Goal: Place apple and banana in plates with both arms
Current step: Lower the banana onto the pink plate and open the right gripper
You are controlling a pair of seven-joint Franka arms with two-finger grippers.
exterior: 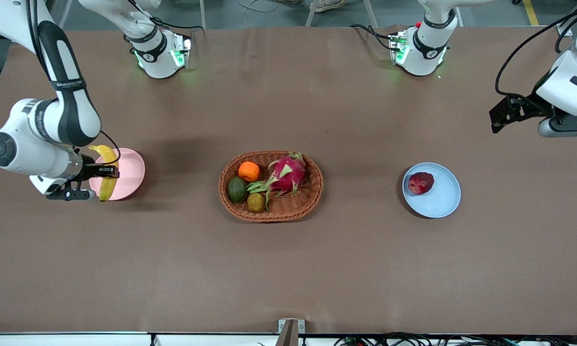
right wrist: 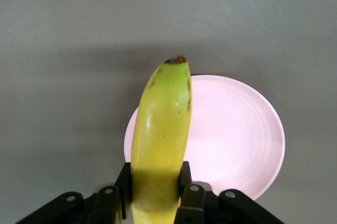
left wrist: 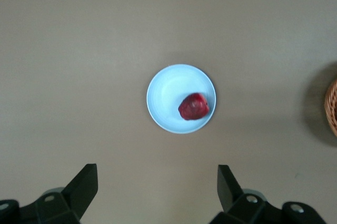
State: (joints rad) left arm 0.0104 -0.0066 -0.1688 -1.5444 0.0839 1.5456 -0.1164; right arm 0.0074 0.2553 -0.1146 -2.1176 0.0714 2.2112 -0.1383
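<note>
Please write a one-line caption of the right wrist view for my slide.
Right gripper holds the banana above the pink plate.

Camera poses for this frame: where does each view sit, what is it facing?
Front: high across the table, facing both bases; shows both arms, basket, both plates.
Left wrist: on the left arm, looking down past the open left gripper at the apple on the blue plate.
Right wrist: looking past the right gripper, shut on the banana, over the pink plate.
Shared: front shows everything the wrists see.
</note>
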